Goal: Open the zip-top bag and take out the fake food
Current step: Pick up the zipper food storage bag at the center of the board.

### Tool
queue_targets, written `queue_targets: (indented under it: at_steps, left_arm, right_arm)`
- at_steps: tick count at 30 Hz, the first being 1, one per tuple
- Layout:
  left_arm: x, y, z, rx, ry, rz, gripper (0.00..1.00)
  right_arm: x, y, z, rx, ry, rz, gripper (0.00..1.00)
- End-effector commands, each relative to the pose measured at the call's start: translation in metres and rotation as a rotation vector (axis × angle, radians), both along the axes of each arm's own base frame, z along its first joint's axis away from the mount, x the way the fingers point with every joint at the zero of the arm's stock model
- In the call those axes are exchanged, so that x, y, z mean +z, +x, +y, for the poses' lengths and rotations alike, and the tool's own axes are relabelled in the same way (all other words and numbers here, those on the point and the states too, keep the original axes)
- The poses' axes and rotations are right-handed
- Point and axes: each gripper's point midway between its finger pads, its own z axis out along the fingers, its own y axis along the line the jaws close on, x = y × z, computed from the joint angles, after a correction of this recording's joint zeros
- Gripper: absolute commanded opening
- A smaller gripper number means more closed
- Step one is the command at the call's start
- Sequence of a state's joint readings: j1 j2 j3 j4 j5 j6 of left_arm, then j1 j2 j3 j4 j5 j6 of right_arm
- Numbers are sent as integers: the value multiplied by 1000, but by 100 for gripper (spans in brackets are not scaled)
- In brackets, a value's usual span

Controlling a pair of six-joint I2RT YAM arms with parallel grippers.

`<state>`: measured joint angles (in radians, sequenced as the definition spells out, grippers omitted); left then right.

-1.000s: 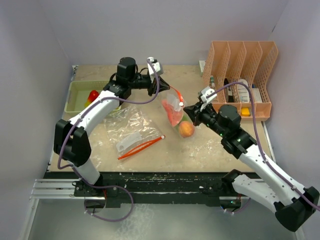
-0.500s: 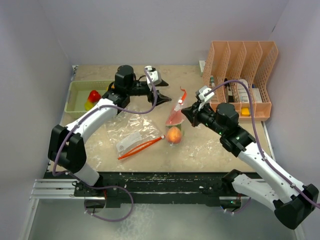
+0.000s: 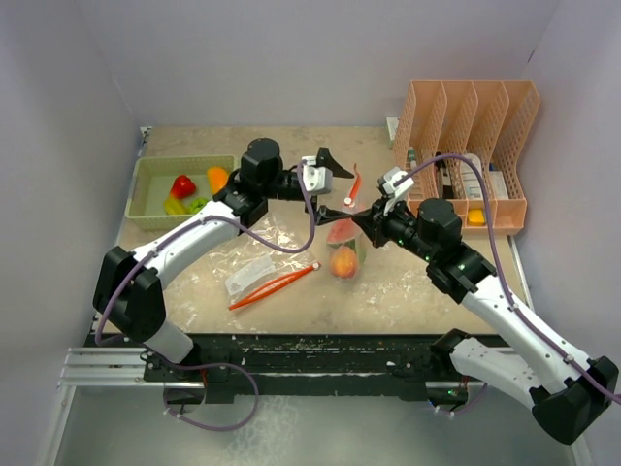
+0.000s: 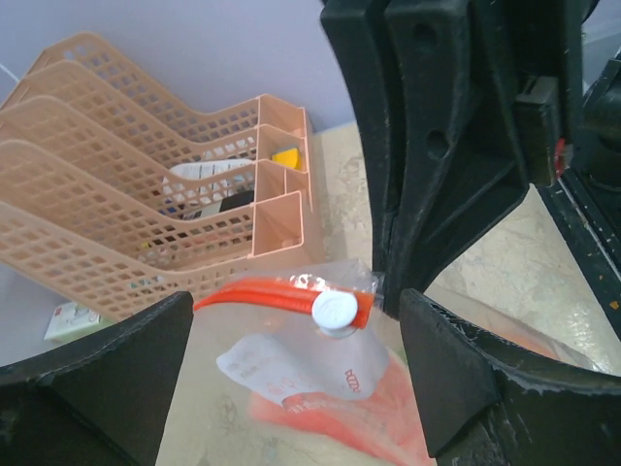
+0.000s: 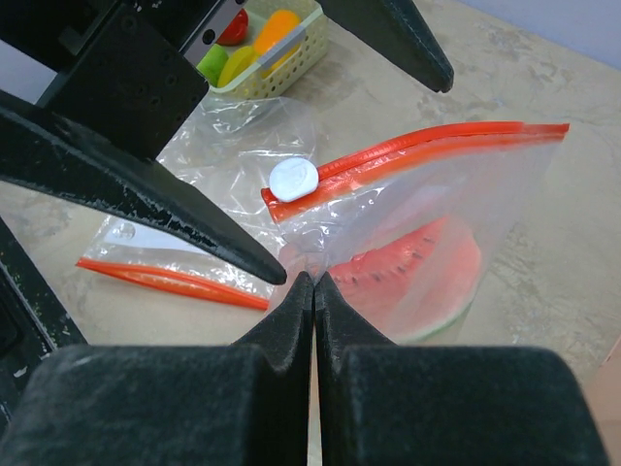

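The clear zip-top bag hangs over the table, and my right gripper is shut on its upper side edge. Its orange zip strip with a white slider points up and back. Fake food shows through the plastic: a watermelon slice and an orange-peach fruit. My left gripper stands wide open around the bag's top. In the left wrist view the slider lies between the left gripper's fingers, touching neither.
A green tray at the back left holds red, yellow, green and orange toy food. An empty clear bag with an orange strip lies flat at mid-table. A peach file organizer stands at the back right.
My left gripper has opened and let go of the bag's top, then moved right and nearer to straddle the zip. The bag swung down and left in the right gripper.
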<state>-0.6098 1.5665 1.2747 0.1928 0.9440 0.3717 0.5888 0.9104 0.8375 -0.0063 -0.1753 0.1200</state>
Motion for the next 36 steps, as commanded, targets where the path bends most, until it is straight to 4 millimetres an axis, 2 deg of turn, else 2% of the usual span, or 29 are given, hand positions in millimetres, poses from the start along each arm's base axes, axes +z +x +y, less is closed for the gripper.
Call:
queue_targets:
  at_steps: [1,5,7,9,12,16,25,26,28,30,33,36]
  left_arm:
    - [32,-12,-8,-64,-65,-141,88]
    - [38,-12,-12,-88,-79,-139,79]
    - [41,-11,-13,-99,-77,-135,70]
    - [38,-11,-15,-109,-64,-122,55]
    - [37,-13,-16,-125,-57,-111,24]
    - [35,-17,-15,-143,-49,-96,2]
    - [44,-25,-14,-175,-51,-77,0]
    - [47,-25,-13,-170,-50,-74,0]
    - [49,-22,-13,-147,-45,-66,0]
    - [52,-18,-11,-113,-44,-66,0]
    - [57,-10,-11,-58,-51,-56,0]
    - [60,-5,-11,-25,-55,-30,0]
  right_arm:
    - [40,-1,0,11,43,-88,0]
    - [37,-4,-2,10,30,-83,0]
    - [37,-5,-4,6,30,-83,0]
    - [37,-7,-7,-1,30,-84,0]
    - [38,-8,-9,-7,32,-87,0]
    - [40,-8,-9,-7,35,-90,0]
    - [44,-5,-12,-37,38,-86,0]
    - [45,-4,-12,-41,36,-86,6]
    - [52,4,-16,-75,22,-117,28]
    - [57,7,-13,-66,6,-124,45]
    - [52,13,-10,-68,-23,-102,59]
    - [61,22,-8,-138,-46,-120,67]
